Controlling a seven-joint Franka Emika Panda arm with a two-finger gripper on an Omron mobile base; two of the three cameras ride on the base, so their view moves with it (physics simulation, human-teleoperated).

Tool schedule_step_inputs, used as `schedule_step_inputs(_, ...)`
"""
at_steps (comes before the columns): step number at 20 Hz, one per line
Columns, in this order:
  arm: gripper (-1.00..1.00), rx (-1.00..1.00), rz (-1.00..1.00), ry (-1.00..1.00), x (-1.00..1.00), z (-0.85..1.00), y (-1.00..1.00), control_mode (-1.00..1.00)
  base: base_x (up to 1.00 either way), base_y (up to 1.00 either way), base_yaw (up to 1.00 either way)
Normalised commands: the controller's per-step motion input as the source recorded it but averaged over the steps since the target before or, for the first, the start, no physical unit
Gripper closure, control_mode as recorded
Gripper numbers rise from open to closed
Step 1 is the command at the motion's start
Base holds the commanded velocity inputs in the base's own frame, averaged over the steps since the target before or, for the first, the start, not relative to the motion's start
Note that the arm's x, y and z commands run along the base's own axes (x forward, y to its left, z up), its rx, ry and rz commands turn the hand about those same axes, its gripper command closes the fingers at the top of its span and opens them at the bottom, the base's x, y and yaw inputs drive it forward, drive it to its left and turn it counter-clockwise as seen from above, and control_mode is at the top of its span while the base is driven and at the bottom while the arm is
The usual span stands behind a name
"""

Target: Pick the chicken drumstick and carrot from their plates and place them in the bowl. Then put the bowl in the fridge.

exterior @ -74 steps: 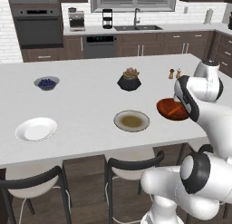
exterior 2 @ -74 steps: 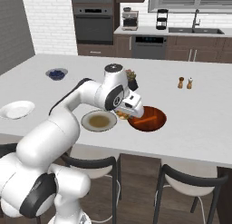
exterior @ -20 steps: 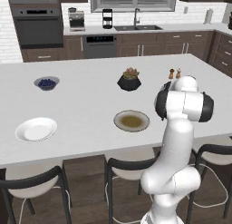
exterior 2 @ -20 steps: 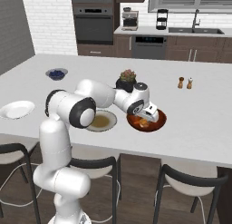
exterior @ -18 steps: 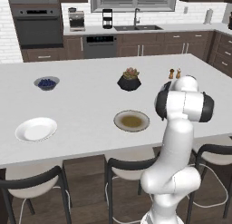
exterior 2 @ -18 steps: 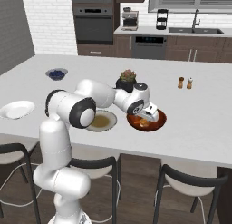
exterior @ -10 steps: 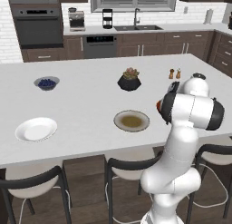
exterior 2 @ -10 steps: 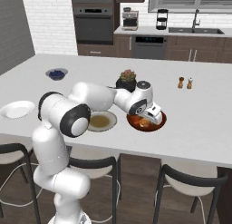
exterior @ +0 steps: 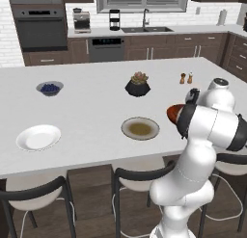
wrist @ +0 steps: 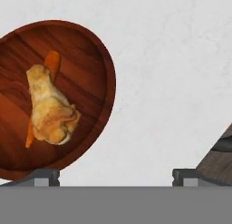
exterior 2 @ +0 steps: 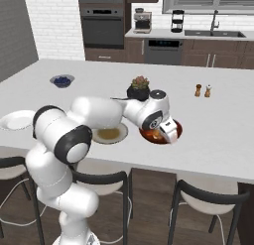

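In one bowl (wrist: 59, 100): one chicken drumstick (wrist: 50, 110); one carrot (wrist: 50, 66).

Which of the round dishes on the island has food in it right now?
The reddish-brown bowl, nearest the arm: it holds the chicken drumstick lying over the carrot. The white plate and grey-tan plate carry neither; the small grey bowl has blueberries.

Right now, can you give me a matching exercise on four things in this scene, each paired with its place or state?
Things:
1. chicken drumstick
2. white plate
3. tool
4. plant pot

Places or states:
A. bare, at the counter's left end
B. open, holding nothing
C. lying on the carrot in the bowl
D. standing behind the grey-tan plate

Pairs: 1-C, 2-A, 3-B, 4-D
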Motion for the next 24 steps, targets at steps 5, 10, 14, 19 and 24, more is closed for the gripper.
schedule_step_inputs(5, -1.0, 0.28, -0.06, -0.14, -0.11, -0.11, -0.27, -1.0, 0.0, 0.0, 0.0)
schedule_step_inputs(10, -1.0, 0.1, 0.0, -0.01, 0.18, -0.2, -0.09, -1.0, 0.0, 0.0, 0.0)
schedule_step_inputs(14, -1.0, 0.0, 0.0, 0.03, 0.4, -0.18, -0.11, -1.0, 0.0, 0.0, 0.0)
schedule_step_inputs(19, -1.0, 0.02, 0.0, 0.01, 0.38, -0.13, -0.16, -1.0, 0.0, 0.0, 0.0)
schedule_step_inputs(24, -1.0, 0.06, 0.0, 0.0, 0.2, -0.23, -0.17, -1.0, 0.0, 0.0, 0.0)
